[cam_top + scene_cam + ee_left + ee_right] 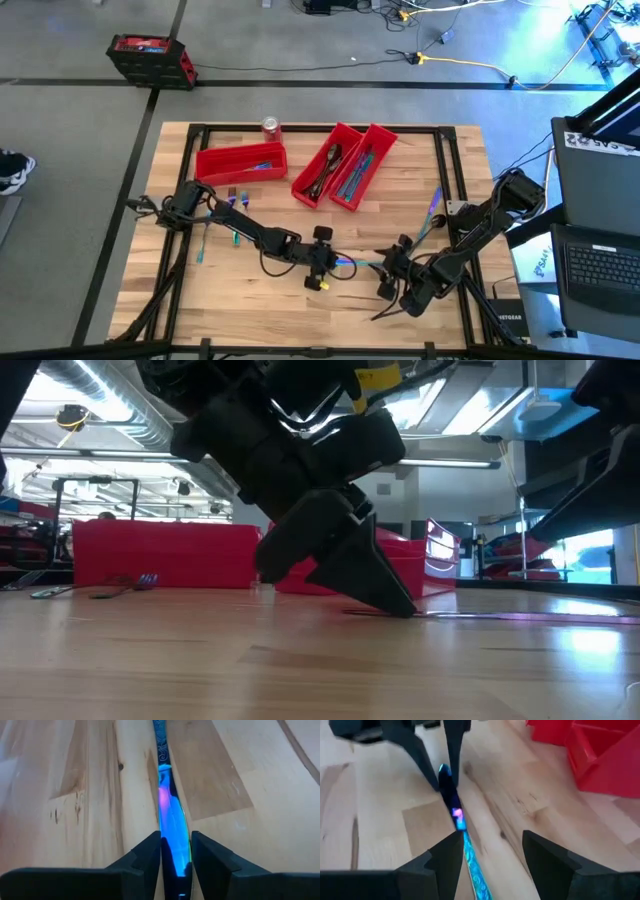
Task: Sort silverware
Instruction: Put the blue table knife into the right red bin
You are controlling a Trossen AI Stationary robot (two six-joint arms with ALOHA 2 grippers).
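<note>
Right end effector [388, 268]: near right of the counter [250, 310], fingers spread around one end of the knife, not clamped; hold it clear.
Left end effector [330, 262]: near centre; closed on the knife's [172, 827] blade, flat on the counter; lift level.
Red bins [345, 165]: far centre; choose the matching one.
Writing: "NETGEAR" on the box at the counter's right edge.
</note>
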